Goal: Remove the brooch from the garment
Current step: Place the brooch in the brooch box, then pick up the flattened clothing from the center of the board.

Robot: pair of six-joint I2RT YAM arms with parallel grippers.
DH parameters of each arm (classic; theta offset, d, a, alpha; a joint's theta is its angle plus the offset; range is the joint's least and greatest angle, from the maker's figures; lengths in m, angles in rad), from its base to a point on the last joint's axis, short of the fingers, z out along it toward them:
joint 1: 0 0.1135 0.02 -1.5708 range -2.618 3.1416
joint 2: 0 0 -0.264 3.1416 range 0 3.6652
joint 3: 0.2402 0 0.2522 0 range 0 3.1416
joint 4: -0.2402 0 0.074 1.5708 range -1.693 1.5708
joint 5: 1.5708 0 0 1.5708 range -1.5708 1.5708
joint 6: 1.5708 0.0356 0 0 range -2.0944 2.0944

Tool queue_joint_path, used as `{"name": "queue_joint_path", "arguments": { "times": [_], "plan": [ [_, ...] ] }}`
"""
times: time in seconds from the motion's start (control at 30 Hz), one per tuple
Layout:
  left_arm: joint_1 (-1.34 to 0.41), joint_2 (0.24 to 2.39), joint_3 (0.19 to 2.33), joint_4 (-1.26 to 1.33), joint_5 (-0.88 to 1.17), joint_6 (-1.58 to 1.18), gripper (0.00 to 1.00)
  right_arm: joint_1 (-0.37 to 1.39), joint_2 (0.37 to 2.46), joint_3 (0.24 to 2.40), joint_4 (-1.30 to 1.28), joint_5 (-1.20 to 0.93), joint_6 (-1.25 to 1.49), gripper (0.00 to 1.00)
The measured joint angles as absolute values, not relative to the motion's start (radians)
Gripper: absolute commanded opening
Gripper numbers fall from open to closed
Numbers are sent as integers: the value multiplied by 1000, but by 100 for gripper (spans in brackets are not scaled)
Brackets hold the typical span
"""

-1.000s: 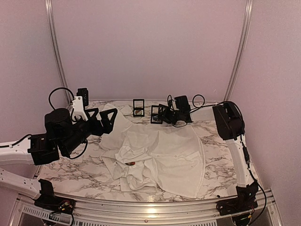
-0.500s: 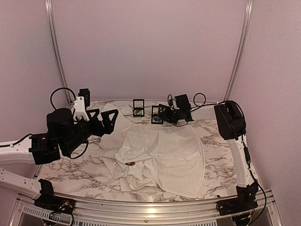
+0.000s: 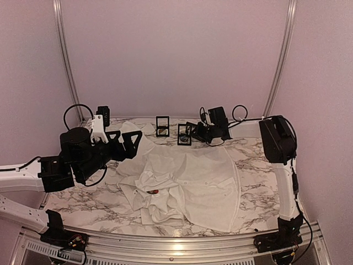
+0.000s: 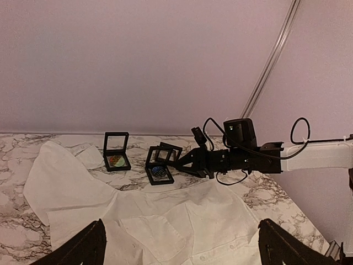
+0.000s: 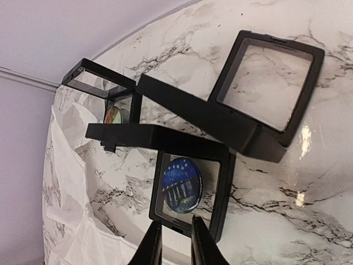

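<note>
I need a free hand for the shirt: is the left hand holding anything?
No, in the left wrist view the left hand is wide open, with only the white shirt showing between its fingers.

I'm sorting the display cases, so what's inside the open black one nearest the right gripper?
A round blue badge with yellow specks sits in the case. The badge's back is hidden against the case.

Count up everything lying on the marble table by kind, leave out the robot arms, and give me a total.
White shirt: 1
Brooch pinned on the shirt: 1
Black display cases holding a round disc: 2
Empty black display case: 1
Total: 5
</note>
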State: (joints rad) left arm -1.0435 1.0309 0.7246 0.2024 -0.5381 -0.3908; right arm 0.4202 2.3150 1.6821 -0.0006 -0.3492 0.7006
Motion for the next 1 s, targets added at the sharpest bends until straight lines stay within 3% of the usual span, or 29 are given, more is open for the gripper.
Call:
{"name": "queue_joint_path", "arguments": {
  "times": [0.2, 0.4, 0.6, 1.0],
  "plan": [
    [-1024, 1048, 725, 192, -523, -444, 99, 430, 2221, 1558, -11, -348, 669, 19],
    [-978, 1056, 724, 141, -487, -537, 99, 486, 2069, 1466, -37, -320, 569, 28],
    [-909, 1035, 649, 113, -426, -641, 99, 608, 1913, 1403, -68, -295, 418, 39],
    [-818, 976, 553, 60, -365, -781, 99, 867, 1823, 1370, -182, -231, 176, 44]
  ]
}}
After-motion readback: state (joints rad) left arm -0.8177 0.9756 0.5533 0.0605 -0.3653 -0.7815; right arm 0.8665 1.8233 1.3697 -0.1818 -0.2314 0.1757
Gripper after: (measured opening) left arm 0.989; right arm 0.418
